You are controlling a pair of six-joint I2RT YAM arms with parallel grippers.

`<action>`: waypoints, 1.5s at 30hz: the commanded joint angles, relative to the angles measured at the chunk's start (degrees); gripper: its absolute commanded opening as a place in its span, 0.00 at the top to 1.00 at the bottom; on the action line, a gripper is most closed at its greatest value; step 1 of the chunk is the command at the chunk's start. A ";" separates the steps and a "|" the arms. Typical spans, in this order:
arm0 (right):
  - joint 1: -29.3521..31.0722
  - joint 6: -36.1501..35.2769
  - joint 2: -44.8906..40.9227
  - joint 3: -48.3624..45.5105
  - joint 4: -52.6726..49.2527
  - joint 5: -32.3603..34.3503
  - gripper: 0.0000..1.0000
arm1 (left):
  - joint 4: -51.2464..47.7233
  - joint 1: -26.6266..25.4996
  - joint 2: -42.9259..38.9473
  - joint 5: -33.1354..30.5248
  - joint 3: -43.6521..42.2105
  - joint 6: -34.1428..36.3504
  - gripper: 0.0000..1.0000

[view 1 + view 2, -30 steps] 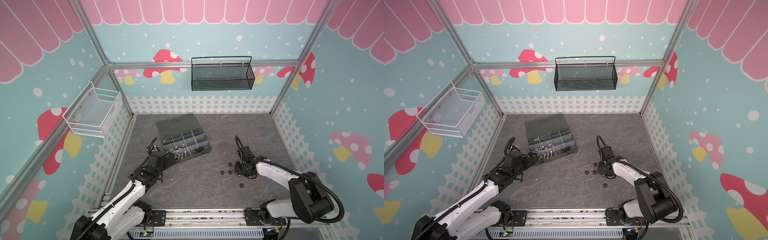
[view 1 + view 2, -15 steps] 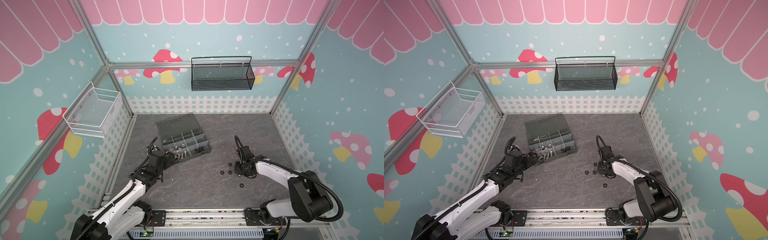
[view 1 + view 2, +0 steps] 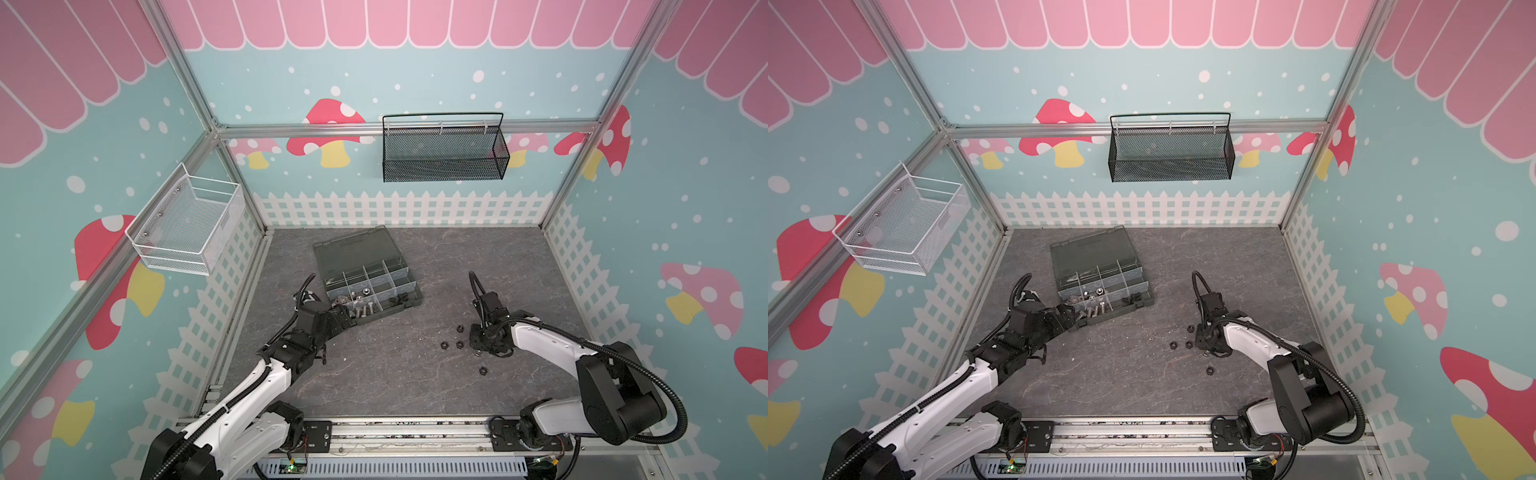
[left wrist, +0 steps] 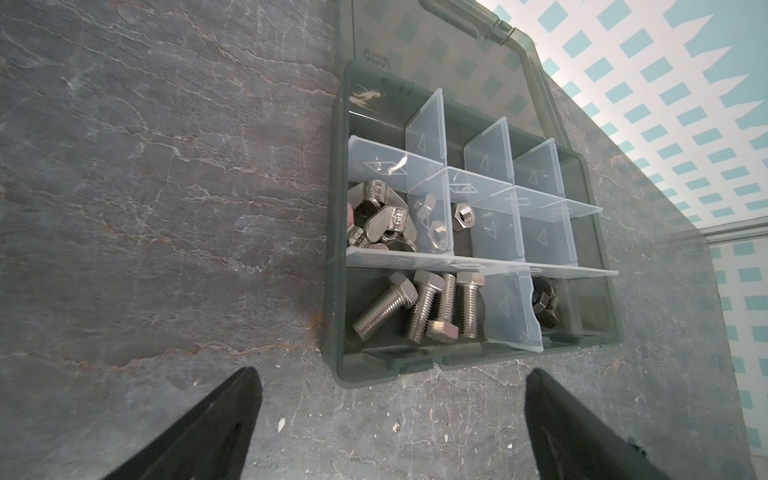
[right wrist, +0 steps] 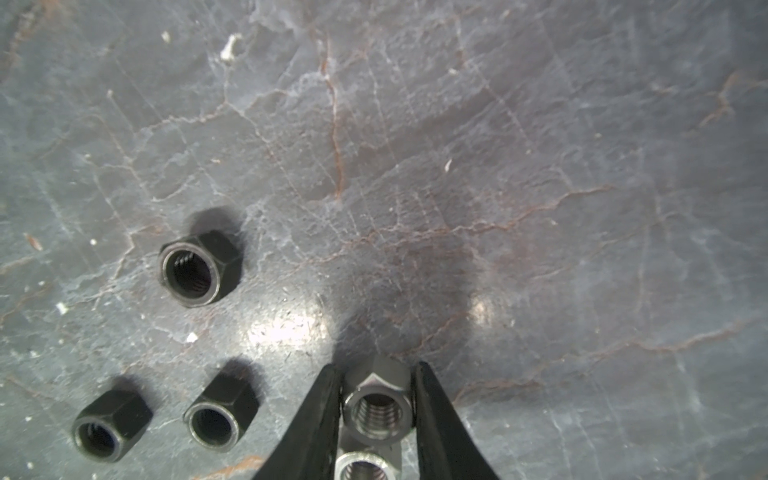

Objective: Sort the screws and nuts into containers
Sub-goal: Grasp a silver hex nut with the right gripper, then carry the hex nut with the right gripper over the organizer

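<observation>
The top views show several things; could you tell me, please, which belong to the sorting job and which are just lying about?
Belongs to the job: organizer box, silver screws and wing nuts already inside it, black nuts loose on the table, silver nut between the right gripper's fingers, open left gripper.

Just there: white wire basket, black mesh basket, both on the walls.

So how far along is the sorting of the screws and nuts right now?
Done: silver screws, wing nuts, hex nuts and at least one black nut lie in separate compartments of the box. Under way: the right gripper is part open around a silver nut. To go: four loose black nuts and a second silver nut on the table. The left gripper hangs open by the box.
</observation>
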 commanded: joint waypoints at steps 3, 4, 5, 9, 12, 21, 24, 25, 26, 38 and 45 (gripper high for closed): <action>0.80 0.44 1.73 -1.36 -4.55 -0.87 0.67 | 0.42 0.45 -0.57 -0.42 0.39 -1.04 0.00; 0.81 0.39 1.87 -1.28 -4.55 -0.93 0.68 | 0.46 0.44 -0.56 -0.42 0.39 -1.12 0.00; 0.94 0.27 2.05 -1.17 -4.51 -1.02 0.69 | 0.41 0.43 -0.64 -0.42 0.39 -1.13 0.00; 1.56 0.10 2.87 -0.76 -4.47 -0.63 0.77 | 0.46 0.42 -0.57 -0.42 0.40 -1.13 0.00; 2.10 0.02 3.39 -0.27 -4.21 -0.59 0.88 | 0.37 0.44 -0.56 -0.50 0.41 -1.13 0.00; 3.34 -0.32 1.96 3.66 -4.26 0.94 0.96 | 0.00 0.49 -0.57 -0.51 0.46 -1.13 0.00; 3.72 -0.33 0.57 5.58 -4.46 1.45 0.99 | 0.02 0.46 -0.47 -0.63 0.43 -1.13 0.00; 3.94 -0.33 0.00 6.42 -4.47 1.52 1.00 | 0.00 0.45 -0.52 -0.64 0.44 -1.13 0.00; 4.16 -0.44 -0.49 7.28 -4.47 1.48 1.00 | 0.02 0.47 -0.52 -0.72 0.39 -1.13 0.00; 14.59 -4.52 5.60 28.31 -3.89 4.52 1.00 | 0.06 0.44 -0.50 -0.77 0.60 -1.33 0.00; 20.74 -9.64 18.77 44.66 -0.95 2.63 1.00 | -0.30 0.48 -1.09 -0.53 0.29 -1.47 0.00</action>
